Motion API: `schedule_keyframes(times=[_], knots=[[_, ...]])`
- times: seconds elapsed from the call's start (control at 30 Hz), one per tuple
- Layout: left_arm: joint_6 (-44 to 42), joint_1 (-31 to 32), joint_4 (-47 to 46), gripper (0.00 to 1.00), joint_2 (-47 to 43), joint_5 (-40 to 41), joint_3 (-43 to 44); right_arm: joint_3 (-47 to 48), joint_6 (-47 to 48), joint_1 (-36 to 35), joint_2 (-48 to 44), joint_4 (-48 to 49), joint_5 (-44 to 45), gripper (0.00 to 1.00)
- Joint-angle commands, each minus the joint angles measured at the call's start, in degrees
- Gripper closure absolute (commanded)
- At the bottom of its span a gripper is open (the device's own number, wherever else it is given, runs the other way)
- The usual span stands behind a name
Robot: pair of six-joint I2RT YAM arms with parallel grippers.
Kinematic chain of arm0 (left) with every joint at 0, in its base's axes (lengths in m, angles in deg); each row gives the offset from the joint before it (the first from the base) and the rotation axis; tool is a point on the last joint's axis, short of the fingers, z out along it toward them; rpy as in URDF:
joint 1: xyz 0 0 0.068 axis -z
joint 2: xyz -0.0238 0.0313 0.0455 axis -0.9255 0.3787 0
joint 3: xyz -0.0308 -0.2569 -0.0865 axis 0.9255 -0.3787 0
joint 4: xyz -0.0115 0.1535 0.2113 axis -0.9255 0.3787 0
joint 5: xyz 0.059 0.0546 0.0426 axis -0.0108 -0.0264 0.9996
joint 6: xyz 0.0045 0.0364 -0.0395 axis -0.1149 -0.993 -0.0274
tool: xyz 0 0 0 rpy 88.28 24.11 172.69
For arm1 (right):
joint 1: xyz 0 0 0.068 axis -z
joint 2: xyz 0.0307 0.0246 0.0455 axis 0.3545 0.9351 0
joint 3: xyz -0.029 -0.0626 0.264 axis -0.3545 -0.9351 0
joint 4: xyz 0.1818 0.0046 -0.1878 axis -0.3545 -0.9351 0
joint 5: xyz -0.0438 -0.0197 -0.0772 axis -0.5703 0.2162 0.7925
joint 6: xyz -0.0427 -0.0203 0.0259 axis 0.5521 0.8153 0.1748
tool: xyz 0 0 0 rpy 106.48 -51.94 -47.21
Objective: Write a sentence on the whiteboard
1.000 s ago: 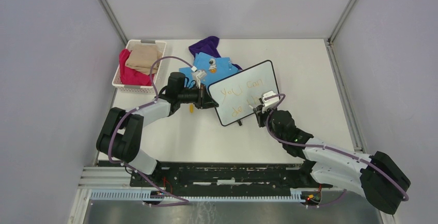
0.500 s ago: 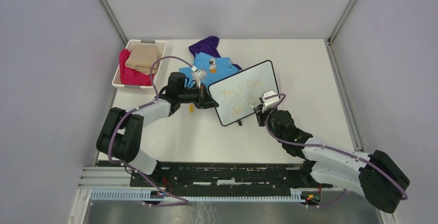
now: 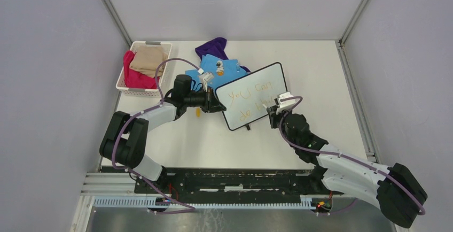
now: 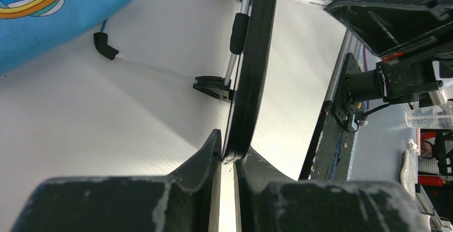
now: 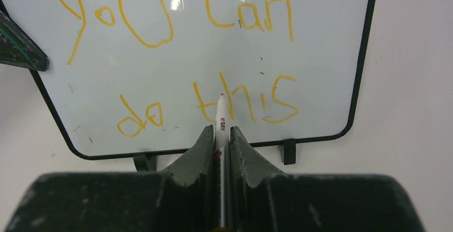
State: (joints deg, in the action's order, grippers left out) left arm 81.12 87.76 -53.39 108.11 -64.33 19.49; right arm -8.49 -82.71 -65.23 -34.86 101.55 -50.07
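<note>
Our left end effector (image 4: 228, 154) pinches the edge of the small white black-framed whiteboard (image 3: 270, 77). Our right end effector (image 5: 220, 136) squeezes a thin white marker (image 5: 221, 118).

Left arm (image 3: 152, 115) reaches inward, left fingers (image 4: 197, 168) clamped on board (image 4: 251, 55) edge. Right arm (image 3: 334, 159) extended forward, right fingers (image 5: 197, 154) clamping pen (image 5: 221, 120).

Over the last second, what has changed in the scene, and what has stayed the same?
The right gripper, its fingers shut on the marker, moved a little to the right, toward the right side of the whiteboard. The left gripper still clamps the board's left edge, and the whiteboard did not move.
</note>
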Motion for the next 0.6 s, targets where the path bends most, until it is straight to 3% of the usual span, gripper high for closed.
schedule_keyframes(times=[0.0, 0.27, 0.57], knots=[[-2.7, 0.1, 5.6, 0.98, 2.1, 4.3, -0.1, 0.9, -0.6, 0.3, -4.7, 1.7, 2.3, 1.0], [-2.6, 0.1, 5.7, 0.98, 1.9, 4.7, 0.0, 0.4, -3.1, 2.9, -8.7, 1.9, 7.1, 1.0], [-2.8, 0.1, 5.8, 0.98, 2.1, 4.8, -0.1, 0.2, -6.3, 5.3, -6.4, 4.9, 3.2, 1.0]])
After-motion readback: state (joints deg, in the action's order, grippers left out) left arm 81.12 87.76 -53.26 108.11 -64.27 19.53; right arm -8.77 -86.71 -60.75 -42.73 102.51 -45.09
